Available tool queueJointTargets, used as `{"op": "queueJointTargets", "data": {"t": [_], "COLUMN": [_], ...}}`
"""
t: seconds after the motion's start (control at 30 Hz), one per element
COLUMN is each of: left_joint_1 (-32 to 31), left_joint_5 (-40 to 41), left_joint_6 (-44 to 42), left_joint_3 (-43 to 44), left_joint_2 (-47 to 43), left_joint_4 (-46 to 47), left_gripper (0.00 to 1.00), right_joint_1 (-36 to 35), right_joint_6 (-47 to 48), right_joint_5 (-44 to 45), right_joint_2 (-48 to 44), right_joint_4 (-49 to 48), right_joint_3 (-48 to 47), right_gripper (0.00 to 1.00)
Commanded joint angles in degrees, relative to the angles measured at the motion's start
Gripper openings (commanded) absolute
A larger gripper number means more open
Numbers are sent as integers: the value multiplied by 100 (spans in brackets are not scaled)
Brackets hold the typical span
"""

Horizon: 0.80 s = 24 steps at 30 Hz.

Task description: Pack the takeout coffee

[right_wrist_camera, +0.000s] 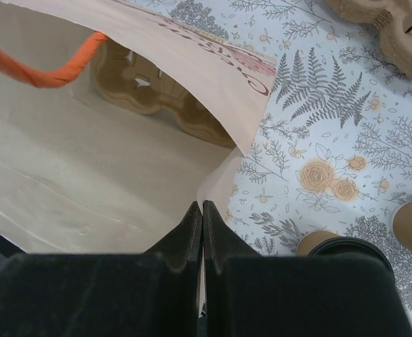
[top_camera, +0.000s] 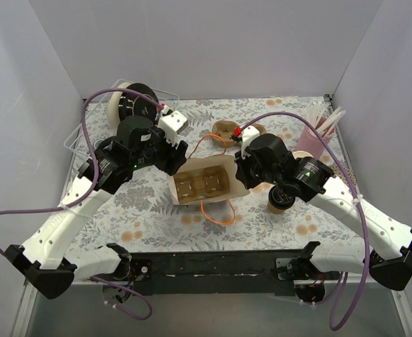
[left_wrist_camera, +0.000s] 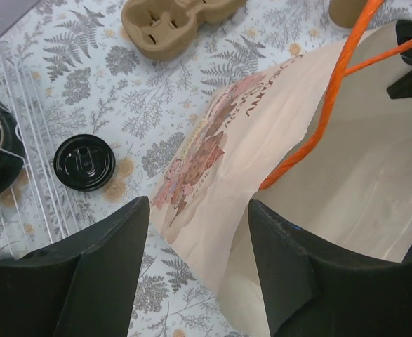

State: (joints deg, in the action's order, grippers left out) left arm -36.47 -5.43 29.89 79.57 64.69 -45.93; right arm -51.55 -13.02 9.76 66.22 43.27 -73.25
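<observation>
Trouble would come from the paper bag (left_wrist_camera: 262, 140) — only our right gripper (right_wrist_camera: 203, 210) pinches its rim, fingers fully closed, while the left gripper (left_wrist_camera: 198, 217) straddles the opposite edge half-spread, holding nothing. The mouth could sag shut. The takeout coffee (top_camera: 278, 201) sits outside, near the right gripper.

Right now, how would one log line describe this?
left gripper: open over paper bag edge | right gripper: shut on paper bag | takeout coffee: on table, unpacked
</observation>
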Motion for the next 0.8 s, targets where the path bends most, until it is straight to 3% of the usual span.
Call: {"op": "queueJointTargets", "data": {"t": [0.0, 0.13, 0.33, 0.57, 0.6, 0.67, 0.77], "left_joint_1": [35, 35, 35, 35, 35, 35, 35], "left_joint_5": [-371, -415, -546, -968, -1012, -969, -802], "left_joint_6": [-299, -308, -449, -466, -466, -466, -589], "left_joint_3": [427, 524, 612, 490, 454, 332, 279], "left_joint_2": [132, 132, 387, 493, 440, 335, 185], "left_joint_4": [-512, -592, -856, -1076, -1050, -953, -769], "left_gripper": [57, 59, 50, 31, 14, 3, 0], "right_joint_1": [118, 180, 259, 338, 339, 347, 347], "right_joint_6": [369, 528, 686, 695, 669, 512, 239], "right_joint_5": [-255, -343, -448, -431, -431, -440, -335], "right_joint_2": [-56, 5, 49, 102, 93, 85, 6], "right_joint_4": [-178, -213, -275, -240, -231, -187, -90], "right_joint_3": [-31, -66, -49, -215, -250, -294, -496], "right_gripper": [4, 4, 4, 5, 7, 12, 21]}}
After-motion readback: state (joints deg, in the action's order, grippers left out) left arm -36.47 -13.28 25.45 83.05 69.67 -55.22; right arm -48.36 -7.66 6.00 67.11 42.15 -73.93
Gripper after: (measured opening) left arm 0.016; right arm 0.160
